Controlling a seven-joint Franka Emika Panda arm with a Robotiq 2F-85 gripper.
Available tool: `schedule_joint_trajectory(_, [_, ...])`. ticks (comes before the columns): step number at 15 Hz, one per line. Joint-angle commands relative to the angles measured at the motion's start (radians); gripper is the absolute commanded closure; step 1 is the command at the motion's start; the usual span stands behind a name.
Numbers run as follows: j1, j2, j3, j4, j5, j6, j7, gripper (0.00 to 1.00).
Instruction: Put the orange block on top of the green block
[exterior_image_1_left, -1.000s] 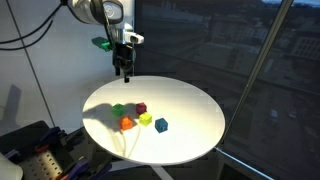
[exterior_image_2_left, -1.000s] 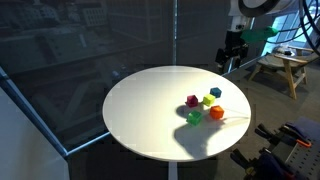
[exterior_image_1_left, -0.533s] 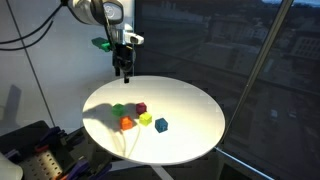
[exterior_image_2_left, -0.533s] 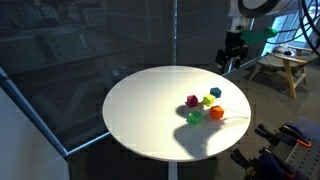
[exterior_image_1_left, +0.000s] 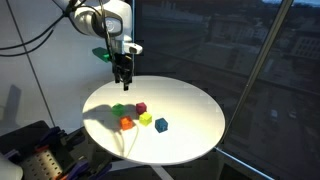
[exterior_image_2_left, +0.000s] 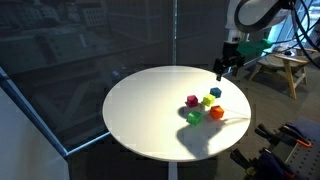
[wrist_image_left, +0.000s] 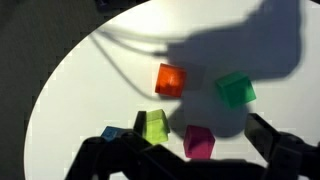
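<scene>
The orange block (exterior_image_1_left: 126, 123) lies on the round white table (exterior_image_1_left: 190, 105), next to the green block (exterior_image_1_left: 118, 109). Both also show in an exterior view, orange (exterior_image_2_left: 216, 113) and green (exterior_image_2_left: 194, 117), and in the wrist view, orange (wrist_image_left: 170, 79) and green (wrist_image_left: 236, 89). They stand apart, each flat on the table. My gripper (exterior_image_1_left: 122, 78) hangs high above the blocks, and also shows in an exterior view (exterior_image_2_left: 219, 72). In the wrist view its jaws (wrist_image_left: 190, 160) are open and empty.
A red-magenta cube (exterior_image_1_left: 141, 108), a yellow cube (exterior_image_1_left: 145, 119) and a dark blue cube (exterior_image_1_left: 161, 125) sit in the same cluster. Thin shadows of the arm's cables lie across the table. A window is behind the table, and a wooden stool (exterior_image_2_left: 282, 68) stands beyond it.
The arm has come down and slightly in toward the table. The blocks have not moved.
</scene>
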Motion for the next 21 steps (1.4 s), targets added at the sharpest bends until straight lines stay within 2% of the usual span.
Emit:
schedule_joint_trajectory(1, [0.011, 0.031, 0.005, -0.025, -0.012, 0.082, 0.059, 0.00])
schedule_joint_trajectory(9, [0.027, 0.084, -0.003, -0.083, -0.021, 0.218, 0.193, 0.00])
schedule_joint_trajectory(21, [0.017, 0.217, -0.061, -0.043, -0.007, 0.229, 0.192, 0.00])
